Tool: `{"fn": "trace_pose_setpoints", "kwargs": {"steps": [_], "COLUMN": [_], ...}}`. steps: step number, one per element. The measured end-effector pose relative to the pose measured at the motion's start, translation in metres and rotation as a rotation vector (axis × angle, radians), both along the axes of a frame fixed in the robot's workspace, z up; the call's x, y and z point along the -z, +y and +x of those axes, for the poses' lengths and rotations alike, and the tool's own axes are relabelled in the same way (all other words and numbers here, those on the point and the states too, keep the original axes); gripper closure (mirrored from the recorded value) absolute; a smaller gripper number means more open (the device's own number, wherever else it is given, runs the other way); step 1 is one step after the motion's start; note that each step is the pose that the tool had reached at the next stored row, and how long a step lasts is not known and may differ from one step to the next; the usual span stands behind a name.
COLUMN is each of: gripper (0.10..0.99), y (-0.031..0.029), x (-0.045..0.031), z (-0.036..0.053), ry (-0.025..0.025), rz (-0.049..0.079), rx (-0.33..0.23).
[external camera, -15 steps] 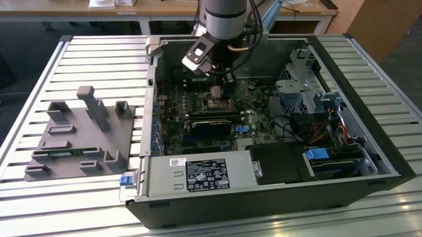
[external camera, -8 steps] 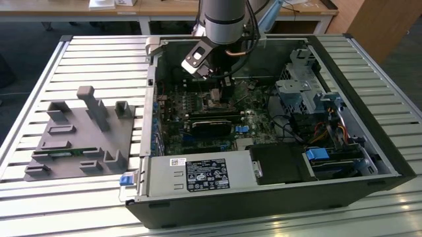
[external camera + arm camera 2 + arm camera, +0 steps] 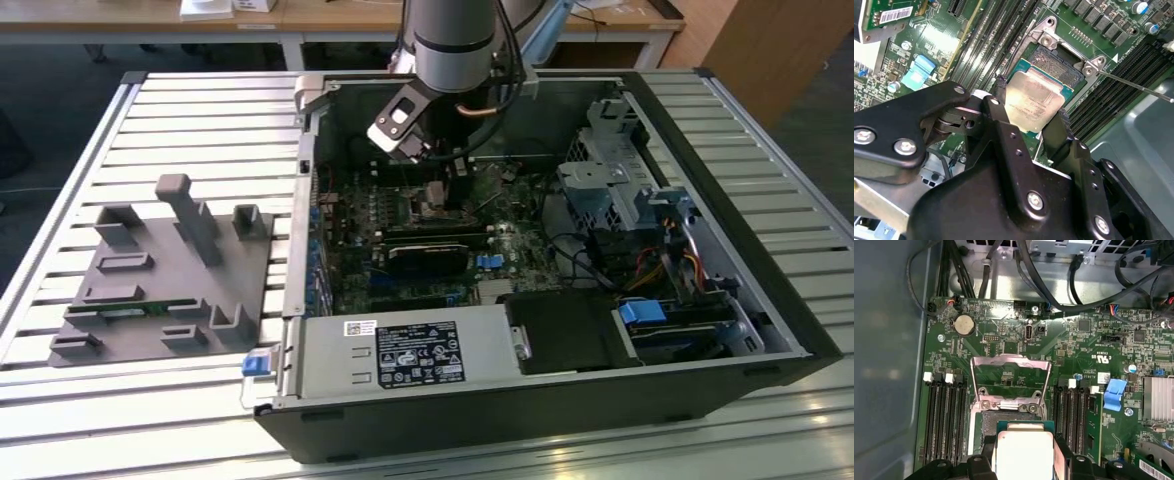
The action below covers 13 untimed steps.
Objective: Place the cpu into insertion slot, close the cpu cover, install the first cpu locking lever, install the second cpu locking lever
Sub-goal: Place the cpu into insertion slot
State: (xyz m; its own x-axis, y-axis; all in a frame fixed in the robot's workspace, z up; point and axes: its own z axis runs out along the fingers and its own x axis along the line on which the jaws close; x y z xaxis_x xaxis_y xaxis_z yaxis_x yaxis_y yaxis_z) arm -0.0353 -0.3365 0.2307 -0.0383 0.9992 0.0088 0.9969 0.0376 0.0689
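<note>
Black jaws clamp the flat, square, silver-topped cpu [image 3: 1030,97] by opposite edges over the dark, silver-rimmed insertion slot [image 3: 1061,62]; the thin silvery cpu cover [image 3: 1009,359] stands open.

A slatted metal table [image 3: 200,100] carries 2 things: an open computer case [image 3: 534,410] toward the exterior view's right, and a grey plastic holder [image 3: 147,285] lying apart on its left.

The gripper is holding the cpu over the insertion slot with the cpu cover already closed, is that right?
No. The gripper does hold the cpu over the insertion slot, but the cpu cover is open, swung back, as the first wrist view shows.
</note>
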Motion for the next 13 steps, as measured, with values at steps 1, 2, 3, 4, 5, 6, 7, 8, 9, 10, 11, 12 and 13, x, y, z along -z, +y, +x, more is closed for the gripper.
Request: {"fn": "trace_pose_setpoints", "kwargs": {"steps": [1,2,3,4,5,6,7,8,9,10,11,12,13], "gripper": [0.549,0.549,0.549,0.549,0.549,0.549,0.549,0.549,0.549,0.549,0.549,0.549,0.549], "y": [0.0,0.0,0.0001,0.0001,0.0001,0.0001,0.0002,0.0004,0.0005,0.0007,0.0011,0.0016,0.0026], "x": [0.0002,0.0004,0.0008,0.0012,0.0016,0.0021,0.0029,0.0036,0.0044,0.0053,0.0062,0.007,0.0081], "z": [0.0,0.0,-0.0003,-0.0007,-0.0009,-0.0012,-0.0014,-0.0014,-0.0017,-0.0019,-0.0022,-0.0024,-0.0023], "ry": [0.0,0.0,-0.0001,-0.0001,0.0,0.0,0.0,0.0,0.0,0.0,0.0,0.0001,0.0001], "rz": [0.0,0.0,0.0,0.0,0.0,0.0,0.0,0.0,0.0,0.0,0.0,0.0,0.0], "rx": [0.0,0.0,0.0,0.0,0.0,0.0,0.0,0.0,0.0,0.0,0.0,0.0,0.0]}}
